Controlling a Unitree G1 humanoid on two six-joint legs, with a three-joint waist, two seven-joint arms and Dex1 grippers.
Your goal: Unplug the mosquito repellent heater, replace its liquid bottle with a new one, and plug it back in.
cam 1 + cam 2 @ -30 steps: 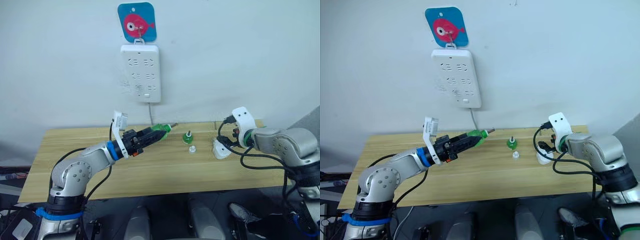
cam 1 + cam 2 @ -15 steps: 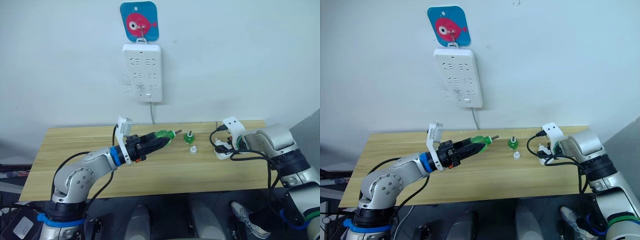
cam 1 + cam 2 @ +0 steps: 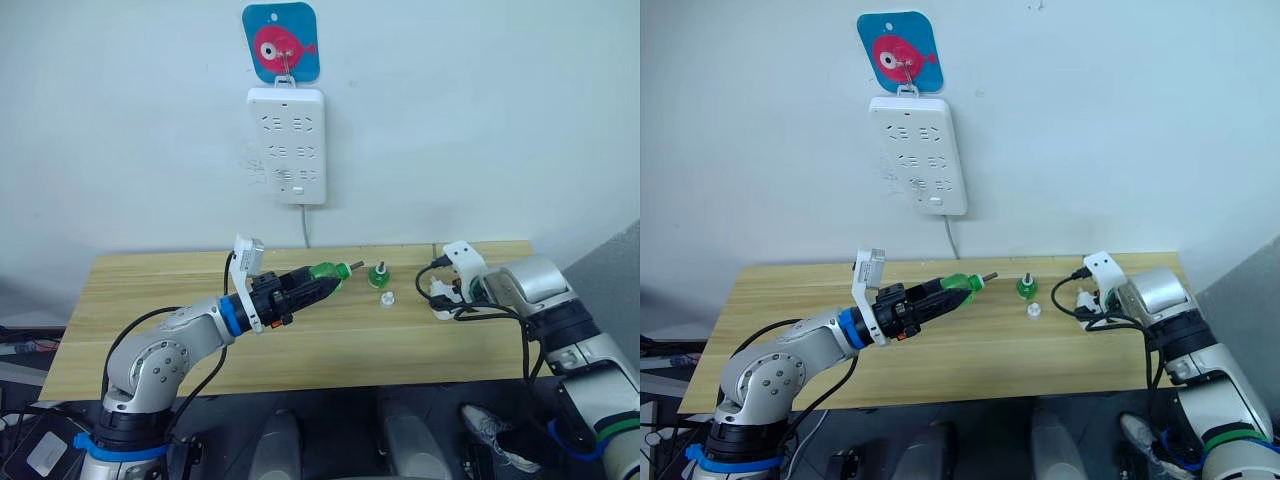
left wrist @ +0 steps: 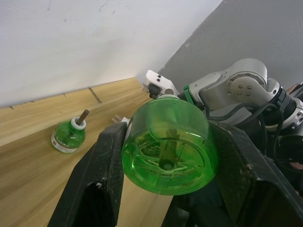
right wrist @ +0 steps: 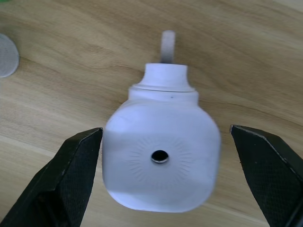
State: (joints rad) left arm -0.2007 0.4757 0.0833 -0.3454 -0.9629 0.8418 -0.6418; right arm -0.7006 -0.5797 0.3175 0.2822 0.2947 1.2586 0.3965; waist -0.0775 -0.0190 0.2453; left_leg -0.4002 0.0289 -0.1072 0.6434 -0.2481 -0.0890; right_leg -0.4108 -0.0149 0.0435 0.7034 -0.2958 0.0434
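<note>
Heater (image 5: 161, 158) lies unplugged on the table (image 3: 150, 290), bottle removed, between your spread right gripper (image 5: 163, 182). Left gripper (image 4: 165, 163) pinches the new bottle (image 4: 165, 151); fitting and replugging remain.

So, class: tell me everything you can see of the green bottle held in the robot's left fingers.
The green bottle is clear green plastic, rounded, with a ridged round base and a dark wick at its neck. It lies roughly level above the wooden table, neck toward the right arm. The left gripper is shut on it, one black finger on each side.
</note>
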